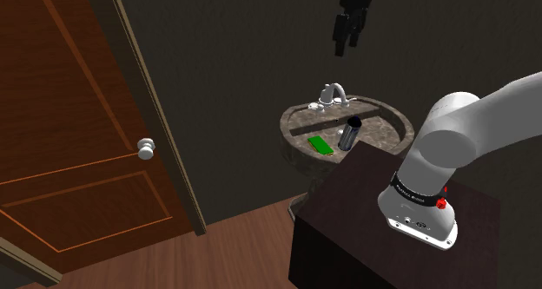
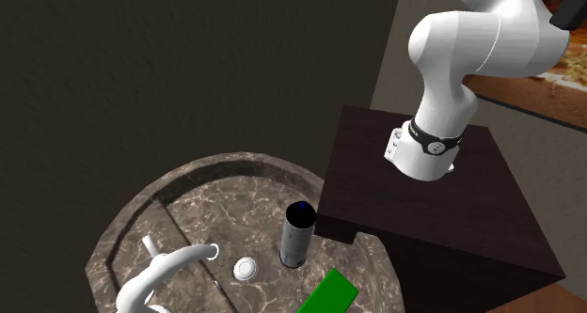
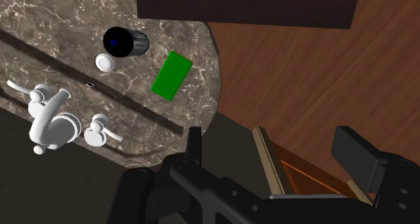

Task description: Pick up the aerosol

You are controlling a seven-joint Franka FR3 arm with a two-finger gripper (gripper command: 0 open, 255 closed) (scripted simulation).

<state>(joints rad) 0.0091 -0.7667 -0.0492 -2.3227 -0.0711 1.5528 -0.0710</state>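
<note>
The aerosol point(image 1: 349, 134) is a dark grey can with a black top. It stands upright in the marbled sink basin point(image 1: 295, 122), close to the stand's corner. In the second exterior view the aerosol point(image 2: 297, 234) is beside the round white drain point(image 2: 245, 268). My gripper point(image 1: 346, 44) hangs high above the sink, far from the can, with its fingers apart and nothing between them. In the wrist view the gripper point(image 3: 276, 152) looks down from above, and the aerosol point(image 3: 124, 42) appears small and far off, ahead of the fingers.
A flat green block point(image 1: 321, 145) lies on the basin next to the can. A white faucet point(image 1: 333, 94) with two handles stands at the sink's back. The dark stand point(image 1: 391, 218) borders the sink. A wooden door point(image 1: 78, 114) with a round knob point(image 1: 146, 147) is at the shoulder view's left.
</note>
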